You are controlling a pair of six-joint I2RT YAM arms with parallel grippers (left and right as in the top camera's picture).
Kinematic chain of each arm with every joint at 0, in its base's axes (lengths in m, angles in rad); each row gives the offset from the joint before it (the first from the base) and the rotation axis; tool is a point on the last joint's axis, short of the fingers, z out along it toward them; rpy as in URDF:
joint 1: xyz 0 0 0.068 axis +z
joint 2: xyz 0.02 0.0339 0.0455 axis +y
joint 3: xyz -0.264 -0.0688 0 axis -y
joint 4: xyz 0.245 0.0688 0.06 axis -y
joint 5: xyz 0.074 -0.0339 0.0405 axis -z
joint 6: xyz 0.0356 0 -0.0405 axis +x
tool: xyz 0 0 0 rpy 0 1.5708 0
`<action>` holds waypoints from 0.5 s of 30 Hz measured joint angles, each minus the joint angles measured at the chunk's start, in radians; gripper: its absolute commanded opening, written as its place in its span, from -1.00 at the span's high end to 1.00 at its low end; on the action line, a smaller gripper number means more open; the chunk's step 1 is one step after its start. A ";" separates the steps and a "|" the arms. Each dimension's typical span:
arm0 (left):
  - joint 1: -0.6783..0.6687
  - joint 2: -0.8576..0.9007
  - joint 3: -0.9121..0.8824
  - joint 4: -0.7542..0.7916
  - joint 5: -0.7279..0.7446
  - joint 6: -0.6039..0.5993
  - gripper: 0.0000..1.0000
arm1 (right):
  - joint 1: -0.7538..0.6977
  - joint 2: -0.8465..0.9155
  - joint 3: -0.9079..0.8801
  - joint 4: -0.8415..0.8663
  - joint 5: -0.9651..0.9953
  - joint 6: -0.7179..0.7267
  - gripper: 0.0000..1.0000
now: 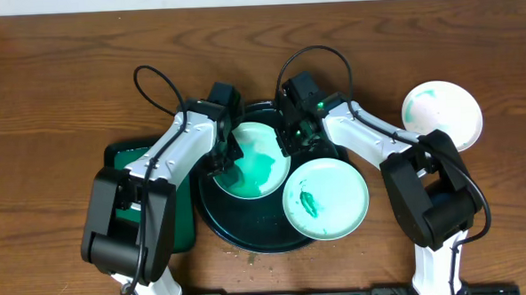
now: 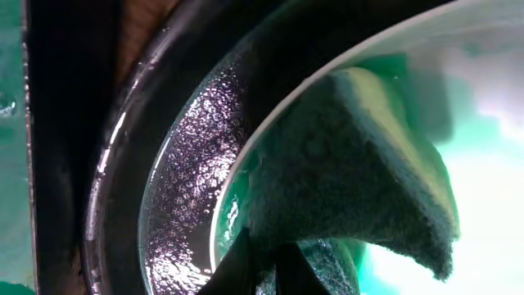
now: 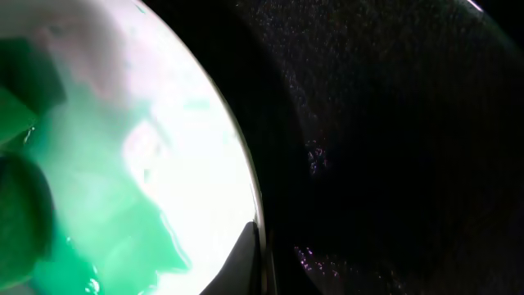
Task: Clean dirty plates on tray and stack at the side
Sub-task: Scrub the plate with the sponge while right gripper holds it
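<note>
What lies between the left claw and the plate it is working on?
A green sponge, gripped by the left claw and resting on the green-smeared plate. The left wrist view shows it.

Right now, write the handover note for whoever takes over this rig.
Left end effector: shut on the green sponge, pressed on the centre plate in the black tray.
Right end effector: seems to pinch that plate's right rim.
Second plate: tray's front right, green smear on it.
Third plate: on the table, far right, green at its left edge.
Done: nothing stacked. Left: finish scrubbing, clean the second plate, stack.
</note>
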 measured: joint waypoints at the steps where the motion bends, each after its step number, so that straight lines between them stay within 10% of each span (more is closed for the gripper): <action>1: 0.000 0.000 0.000 0.004 0.004 0.012 0.86 | 0.000 0.000 0.000 0.000 0.000 0.000 0.97; 15: -0.081 0.011 -0.014 0.226 0.323 0.159 0.86 | 0.000 0.000 0.002 -0.015 0.002 0.000 0.98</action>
